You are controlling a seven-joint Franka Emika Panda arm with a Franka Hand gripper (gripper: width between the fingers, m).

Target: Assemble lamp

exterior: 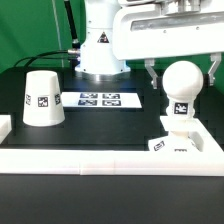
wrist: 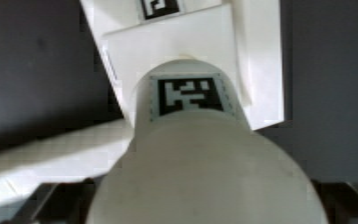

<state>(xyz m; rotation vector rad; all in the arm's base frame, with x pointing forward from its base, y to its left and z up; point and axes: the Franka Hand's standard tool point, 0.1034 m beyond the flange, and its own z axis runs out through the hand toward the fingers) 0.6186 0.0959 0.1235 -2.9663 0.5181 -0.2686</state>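
Black tabletop [exterior: 100, 125], exterior view, left to right: shade [exterior: 40, 98] stood wide end down at the left; marker board [exterior: 98, 99] lay flat mid-table; at the right, bulb [exterior: 183, 92] stood upright on base [exterior: 185, 148]. Gripper [exterior: 181, 72] straddled the bulb's round head, jaws spread wide, fingers against it, holding it.

backdrop: a plain green wall [exterior: 28, 25] is seen behind | surface: a matte black flat surface [exterior: 105, 128] is evenly lit | edge: a thick white rail [exterior: 90, 158] is set along its front
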